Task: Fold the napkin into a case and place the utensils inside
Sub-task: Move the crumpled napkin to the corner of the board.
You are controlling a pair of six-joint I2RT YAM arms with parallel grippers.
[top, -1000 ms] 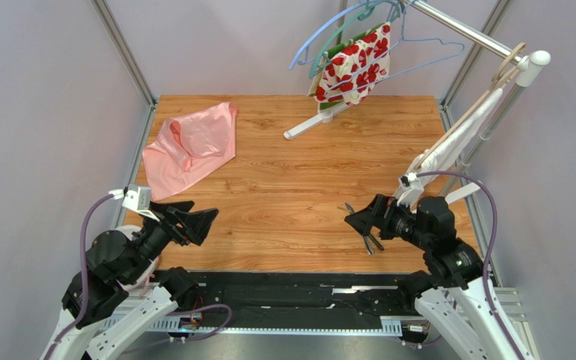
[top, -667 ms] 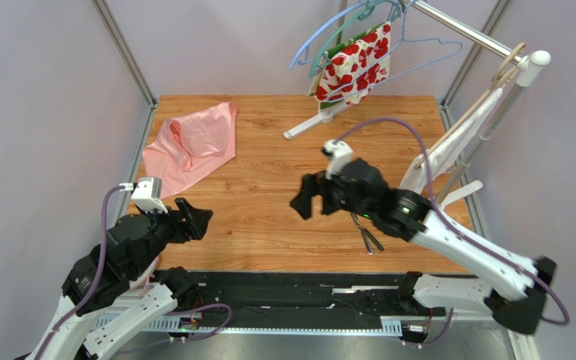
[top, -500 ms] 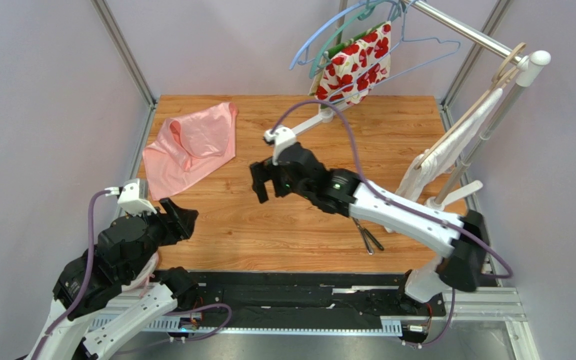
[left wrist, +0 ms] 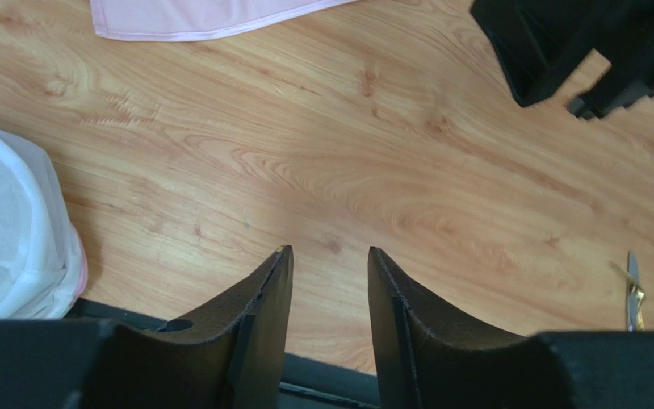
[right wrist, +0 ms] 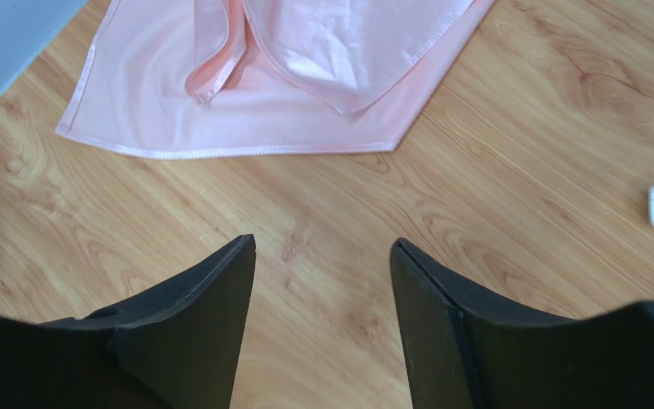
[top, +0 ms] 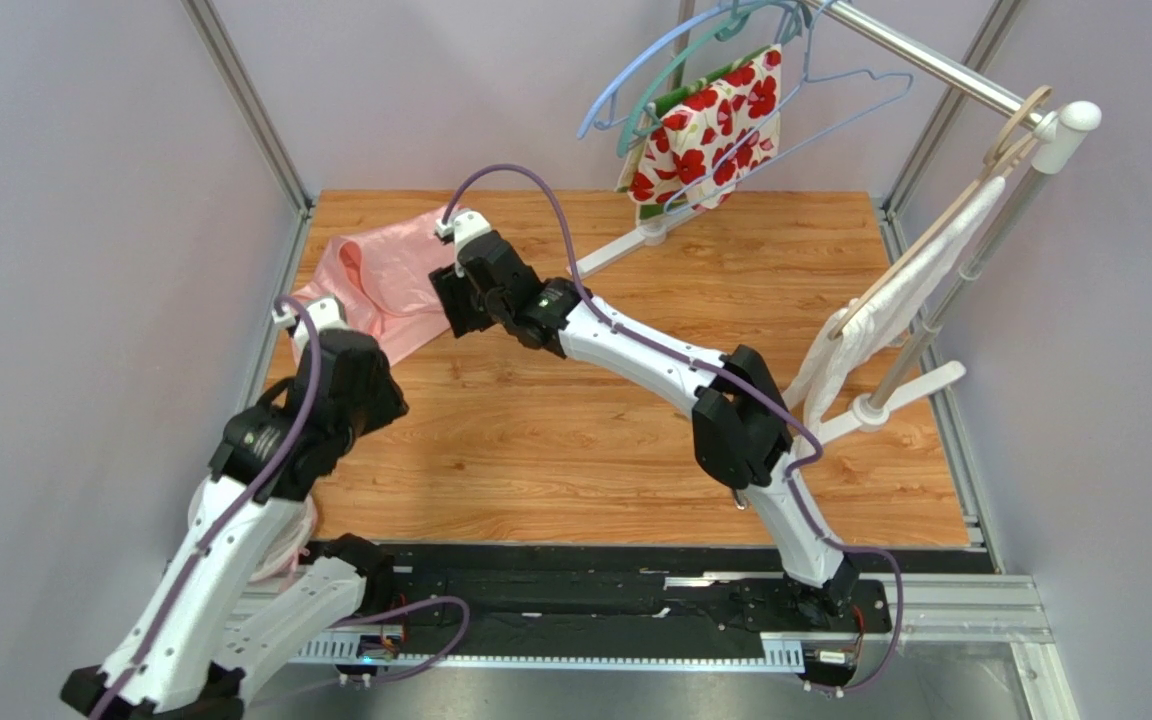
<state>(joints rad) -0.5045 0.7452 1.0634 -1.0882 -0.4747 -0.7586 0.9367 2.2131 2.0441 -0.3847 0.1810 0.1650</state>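
Loosely, the napkin (top: 376,285) lies rumpled at the far left corner of the table (top: 612,435), one flap doubled over itself and a hemmed corner pointing toward the table's middle. In the right wrist view the napkin (right wrist: 288,77) sits just beyond the right gripper (right wrist: 322,247), apart from it, with a strip of bare wood between the hem and the fingertips; the two black fingers stand spread with nothing between them. The right arm reaches in a long diagonal from its base at the near right edge across to that far left corner, elbow bent over the near right part of the table. The left gripper (left wrist: 329,251) is likewise parted and empty above bare wood, and only the napkin's hem (left wrist: 194,13) shows at the top of its view, well apart. The left arm rises steeply along the left edge, wrist tipped downward just short of the cloth. A slim silver utensil (left wrist: 633,294) lies on the wood toward the near right.
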